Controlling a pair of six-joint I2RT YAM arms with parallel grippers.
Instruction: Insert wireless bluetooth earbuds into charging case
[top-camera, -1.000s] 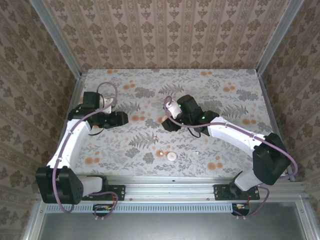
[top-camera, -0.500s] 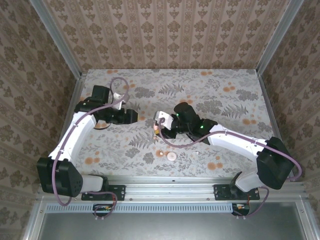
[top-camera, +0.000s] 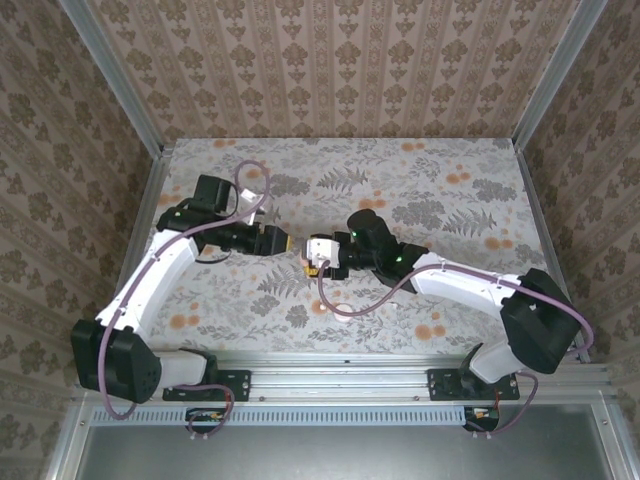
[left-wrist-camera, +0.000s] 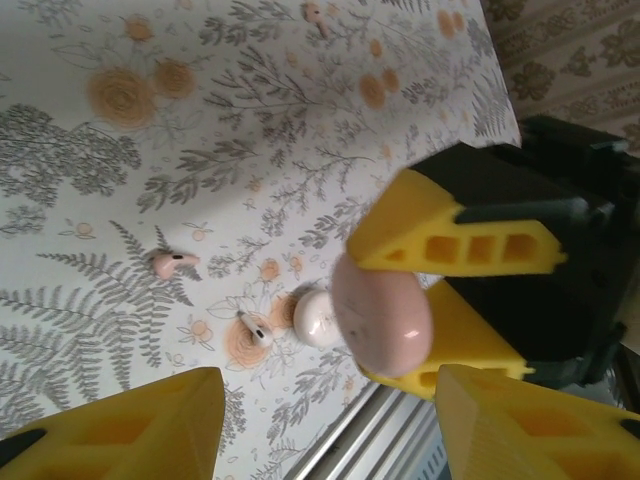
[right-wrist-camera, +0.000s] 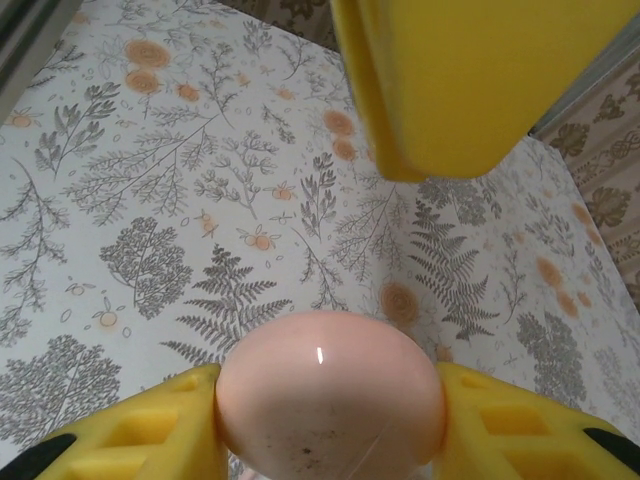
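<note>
Your right gripper (right-wrist-camera: 330, 420) has its jaws clamped on the charging case (right-wrist-camera: 330, 400), one yellow pad on each flank. The case is a smooth salmon-pink rounded shell, carried clear above the desk (top-camera: 400, 170). Its inside is hidden, so you cannot tell what is in it. Your left gripper (left-wrist-camera: 330, 425) has its jaws wide apart with nothing between them. It sits just beside the right gripper near the middle of the desk, nose to nose with it, and its jaws are not touching the case. Loose on the desk below the case lie a pink earbud (left-wrist-camera: 175, 263), a second earbud (left-wrist-camera: 255, 330), and just beside that a pale round piece (left-wrist-camera: 315, 318).
</note>
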